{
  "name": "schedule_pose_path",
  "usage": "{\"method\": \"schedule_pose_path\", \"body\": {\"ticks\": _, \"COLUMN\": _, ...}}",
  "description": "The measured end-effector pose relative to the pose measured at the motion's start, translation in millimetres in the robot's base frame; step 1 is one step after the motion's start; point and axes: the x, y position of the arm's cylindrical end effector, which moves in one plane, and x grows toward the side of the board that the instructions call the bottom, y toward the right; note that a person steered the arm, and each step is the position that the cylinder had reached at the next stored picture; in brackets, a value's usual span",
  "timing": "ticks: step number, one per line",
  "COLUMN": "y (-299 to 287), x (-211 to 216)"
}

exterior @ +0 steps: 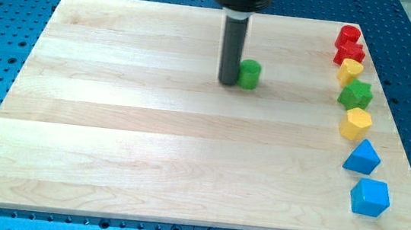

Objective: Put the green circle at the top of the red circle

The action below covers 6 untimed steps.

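board point(113, 121) bare over its left half and bottom-left corner. tip point(228, 81) seen about a third of the way down from the top edge, just past mid-width, touching or just beside the left side of the green circle point(249, 74). no jaws on this rig, only a plain rod, so nothing to open or close. green circle stands upright, well apart from everything else.

along the right edge a column of blocks is seen: red circle point(349, 34) at the top-right corner, a second red block point(350, 53) touching it below, shape unclear, then a yellow block point(350, 70), green star point(355, 94), yellow block point(355, 124), blue block point(362, 157), blue block point(370, 197) toward the bottom-right corner.

key relation: green circle lies to the right of the tip, and red circle lies further right and slightly toward the top edge. a rightward push is judged lined up already; a later nudge toward the top edge would be needed. room between red circle and the top edge looks tight.
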Motion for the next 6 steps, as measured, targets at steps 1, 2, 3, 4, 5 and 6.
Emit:
{"method": "schedule_pose_path", "body": {"ticks": 1, "y": -6, "x": 44}}
{"method": "schedule_pose_path", "body": {"ticks": 2, "y": 34, "x": -23}}
{"method": "schedule_pose_path", "body": {"ticks": 3, "y": 80, "x": -80}}
{"method": "schedule_pose_path", "body": {"ticks": 4, "y": 111, "x": -122}}
{"method": "schedule_pose_path", "body": {"ticks": 5, "y": 66, "x": -131}}
{"method": "schedule_pose_path", "body": {"ticks": 6, "y": 98, "x": -136}}
